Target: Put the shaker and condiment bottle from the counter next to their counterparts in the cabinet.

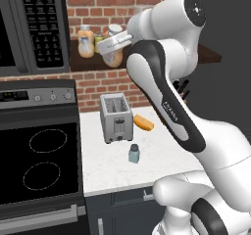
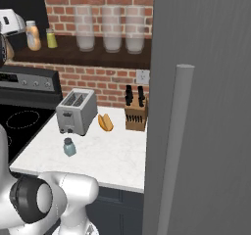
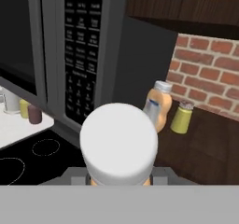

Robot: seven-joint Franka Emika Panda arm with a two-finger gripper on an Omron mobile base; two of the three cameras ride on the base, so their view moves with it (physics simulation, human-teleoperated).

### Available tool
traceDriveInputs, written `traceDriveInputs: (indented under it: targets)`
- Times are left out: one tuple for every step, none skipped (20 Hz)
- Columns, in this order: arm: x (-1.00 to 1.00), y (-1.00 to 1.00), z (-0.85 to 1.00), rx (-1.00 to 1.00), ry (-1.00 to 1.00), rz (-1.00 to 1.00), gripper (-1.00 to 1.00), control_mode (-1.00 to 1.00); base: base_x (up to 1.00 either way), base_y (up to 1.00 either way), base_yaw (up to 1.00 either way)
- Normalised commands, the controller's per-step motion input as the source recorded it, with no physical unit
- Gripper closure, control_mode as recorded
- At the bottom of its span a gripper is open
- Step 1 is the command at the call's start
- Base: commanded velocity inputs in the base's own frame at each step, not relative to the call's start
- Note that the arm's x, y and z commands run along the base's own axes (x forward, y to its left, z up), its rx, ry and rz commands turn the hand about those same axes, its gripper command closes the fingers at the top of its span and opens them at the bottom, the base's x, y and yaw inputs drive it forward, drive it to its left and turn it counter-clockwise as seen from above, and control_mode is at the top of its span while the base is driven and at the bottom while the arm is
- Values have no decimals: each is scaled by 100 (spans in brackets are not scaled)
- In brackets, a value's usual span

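The bottle [image 3: 118, 143], clamped in our gripper [image 1: 113, 43], should be set upright beside the matching bottle [image 3: 158, 105] without knocking the green shaker [image 3: 181, 117].

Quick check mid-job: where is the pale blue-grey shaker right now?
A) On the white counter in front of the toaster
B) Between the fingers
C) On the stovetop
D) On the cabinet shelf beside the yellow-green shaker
A: the shaker stands on the white counter just in front of the toaster, away from the cabinet.
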Motion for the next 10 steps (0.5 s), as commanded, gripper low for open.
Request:
traceDriveInputs:
  targets:
    - [19,6,-3,0,3,0,100,-100,0,0,0]
    - [19,6,-3,0,3,0,100,-100,0,0,0]
    - [20,6,-4,0,3,0,100,-100,0,0,0]
    - [17,5,-7,0,1,0,100,-100,0,0,0]
    - [16,6,-8,0,0,0,100,-100,0,0,0]
    - [14,8,-9,0,0,0,100,-100,0,0,0]
    - [6,6,-8,0,0,0,100,-100,0,0,0]
    - [6,7,-6,0,0,0,100,-100,0,0,0]
    - [3,9,-6,0,0,0,100,-100,0,0,0]
    - [1,10,-6,0,0,0,100,-100,0,0,0]
